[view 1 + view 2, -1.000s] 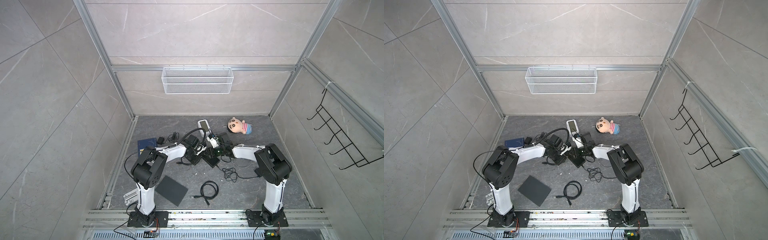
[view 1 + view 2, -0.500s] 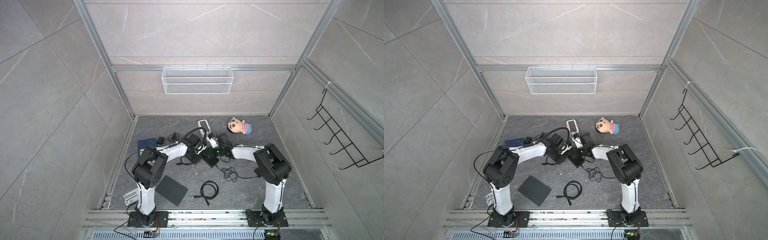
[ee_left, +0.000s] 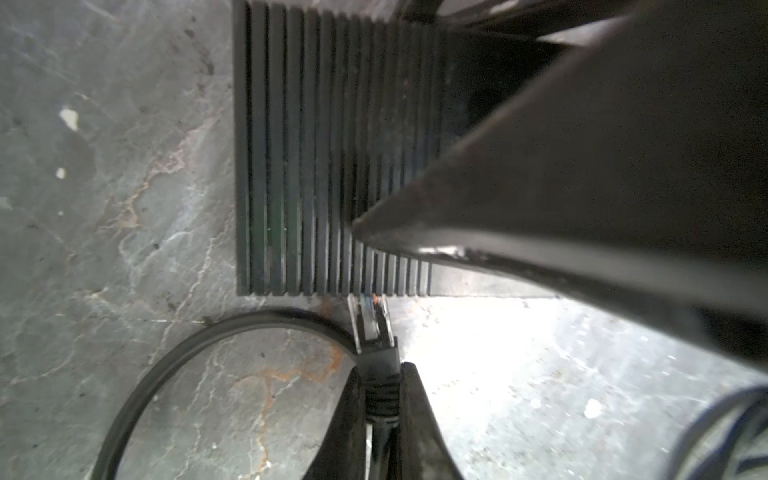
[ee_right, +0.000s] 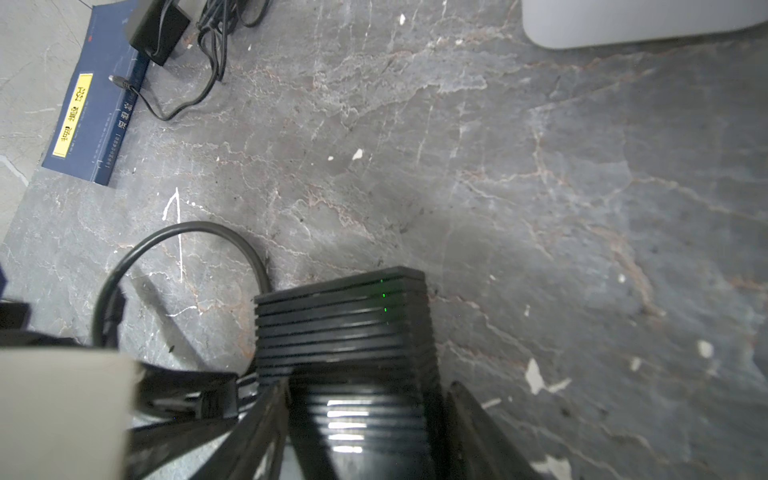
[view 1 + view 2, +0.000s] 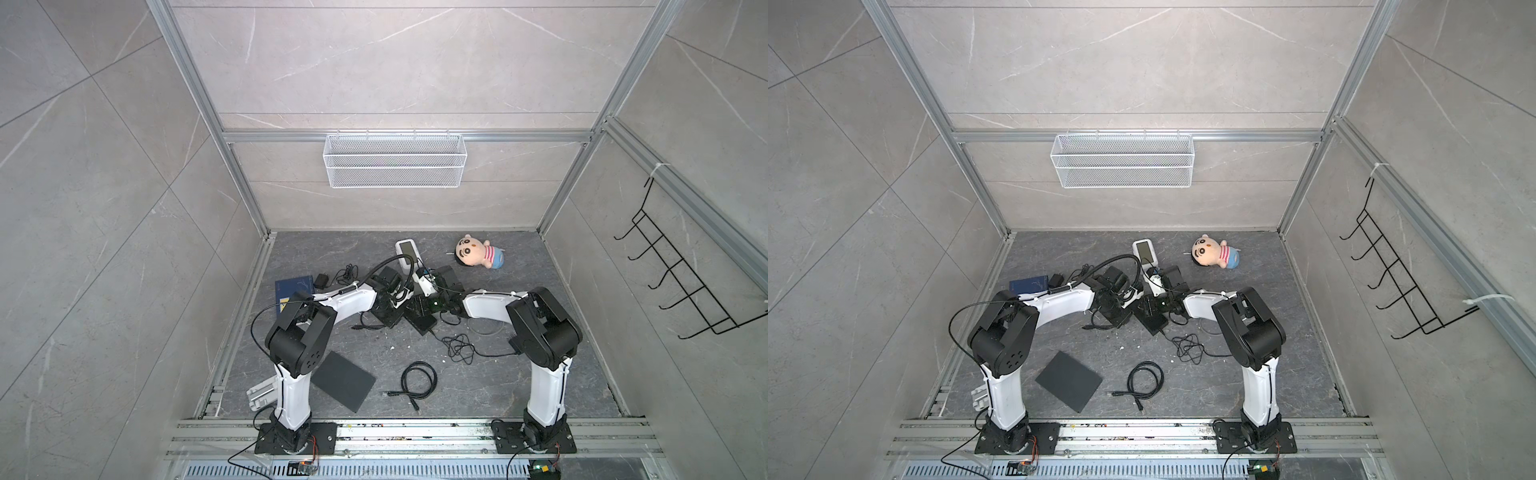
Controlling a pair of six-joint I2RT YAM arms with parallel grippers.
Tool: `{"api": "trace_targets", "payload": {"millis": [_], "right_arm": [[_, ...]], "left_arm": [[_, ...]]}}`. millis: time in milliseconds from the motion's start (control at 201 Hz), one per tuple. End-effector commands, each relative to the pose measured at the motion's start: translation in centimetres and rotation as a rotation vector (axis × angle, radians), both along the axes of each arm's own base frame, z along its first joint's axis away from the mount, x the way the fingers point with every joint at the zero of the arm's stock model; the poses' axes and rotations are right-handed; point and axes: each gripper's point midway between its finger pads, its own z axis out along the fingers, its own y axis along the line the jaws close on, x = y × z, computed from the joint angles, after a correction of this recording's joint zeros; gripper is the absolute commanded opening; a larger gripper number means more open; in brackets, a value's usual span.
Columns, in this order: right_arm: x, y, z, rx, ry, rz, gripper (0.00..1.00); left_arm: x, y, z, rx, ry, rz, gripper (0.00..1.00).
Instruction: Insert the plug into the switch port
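Grey marbled floor (image 3: 124, 166): left gripper (image 3: 381, 370) pinching black-booted clear plug (image 3: 368, 318), right gripper (image 4: 370, 384) straddling black ribbed switch (image 4: 340, 324), grip unclear; skewed plug may jam.

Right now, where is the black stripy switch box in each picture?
In a top view: the switch looks small, in the middle of the floor.
In a top view: middle of the floor again.
Left wrist view: big, in the picture's upper middle.
Right wrist view: in the picture's lower middle.
Shared landmark: the curved black cable beside it, clearest in both wrist views.
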Motion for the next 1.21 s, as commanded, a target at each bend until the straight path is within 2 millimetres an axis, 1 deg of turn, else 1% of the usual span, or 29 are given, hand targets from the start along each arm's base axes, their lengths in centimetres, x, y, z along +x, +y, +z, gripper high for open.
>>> {"api": "trace_targets", "payload": {"millis": [0, 60, 100, 164, 264, 358, 438, 513, 587, 692, 811, 981, 1120, 1205], "right_arm": [[-10.5, 2.3, -6.0, -0.007, 0.354, 0.192, 0.61], [-10.6, 2.5, -5.8, 0.004, 0.354, 0.201, 0.61], [-10.7, 2.5, -5.7, 0.004, 0.353, 0.205, 0.61], [-10.7, 2.5, -5.7, 0.002, 0.351, 0.209, 0.61], [-10.7, 2.4, -6.0, -0.01, 0.351, 0.215, 0.61], [-10.3, 2.1, -6.2, -0.035, 0.342, 0.198, 0.6], [-9.5, 1.4, -6.9, -0.096, 0.331, 0.16, 0.6], [-9.1, 0.8, -7.2, -0.135, 0.317, 0.134, 0.61], [-9.0, 0.7, -7.1, -0.139, 0.311, 0.128, 0.61], [-8.6, 0.2, -7.0, -0.157, 0.304, 0.1, 0.61], [-8.3, -0.6, -6.4, -0.165, 0.299, 0.066, 0.63], [-7.2, -1.9, -5.0, -0.178, 0.283, -0.014, 0.65], [-6.0, -2.8, -4.4, -0.193, 0.272, -0.063, 0.66], [-5.6, -3.3, -4.3, -0.198, 0.27, -0.083, 0.66]], "left_arm": [[4.1, -7.1, 3.6, -0.195, -0.257, -0.11, 0.07], [4.6, -7.0, 3.7, -0.204, -0.275, -0.076, 0.07], [4.5, -7.2, 4.0, -0.233, -0.265, -0.069, 0.07], [3.5, -8.0, 4.8, -0.328, -0.211, -0.096, 0.07], [1.7, -9.1, 6.3, -0.43, -0.191, -0.188, 0.07], [0.6, -9.1, 6.9, -0.443, -0.185, -0.259, 0.06], [-0.5, -8.8, 7.2, -0.43, -0.178, -0.322, 0.06], [-1.0, -8.0, 7.1, -0.393, -0.172, -0.352, 0.06], [-1.1, -6.8, 6.7, -0.335, -0.154, -0.351, 0.06], [-0.6, -4.4, 5.7, -0.266, -0.124, -0.301, 0.06], [-0.1, -2.2, 5.2, -0.226, -0.107, -0.22, 0.06], [-0.8, -1.2, 5.3, -0.201, -0.079, -0.178, 0.06], [-1.3, 0.0, 5.0, -0.147, -0.041, -0.159, 0.06], [-1.7, 0.6, 4.9, -0.117, -0.031, -0.163, 0.06]]}}
